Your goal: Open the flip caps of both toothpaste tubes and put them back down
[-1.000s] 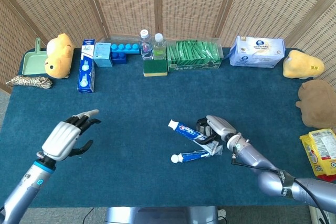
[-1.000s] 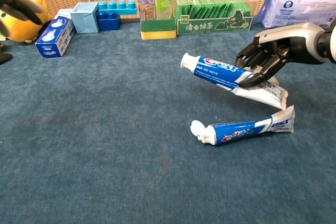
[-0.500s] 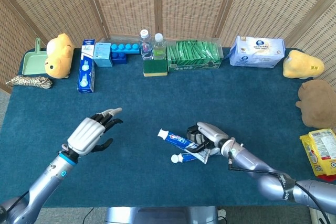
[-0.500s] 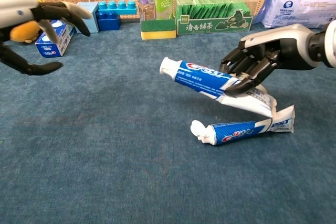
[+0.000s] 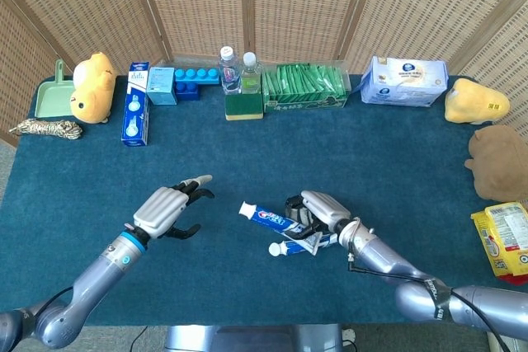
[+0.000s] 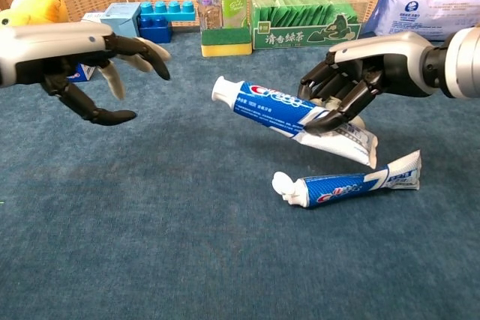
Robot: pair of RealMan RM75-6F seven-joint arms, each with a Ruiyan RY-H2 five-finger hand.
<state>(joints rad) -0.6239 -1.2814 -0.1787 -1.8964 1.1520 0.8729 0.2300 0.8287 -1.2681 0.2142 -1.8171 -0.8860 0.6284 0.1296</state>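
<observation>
Right hand [image 6: 352,88] grips a toothpaste tube [image 6: 281,108], cap on; left hand [image 6: 90,65] spread, empty.

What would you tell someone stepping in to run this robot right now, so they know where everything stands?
Right hand holds the lifted toothpaste tube clear of the table, cap pointing toward the left hand, which is empty with fingers spread, near the cap but not touching. The second toothpaste tube lies on the blue tabletop just below. Its cap is flipped open; the held tube's looks closed. Left: open the held tube's cap, set that tube down.
</observation>
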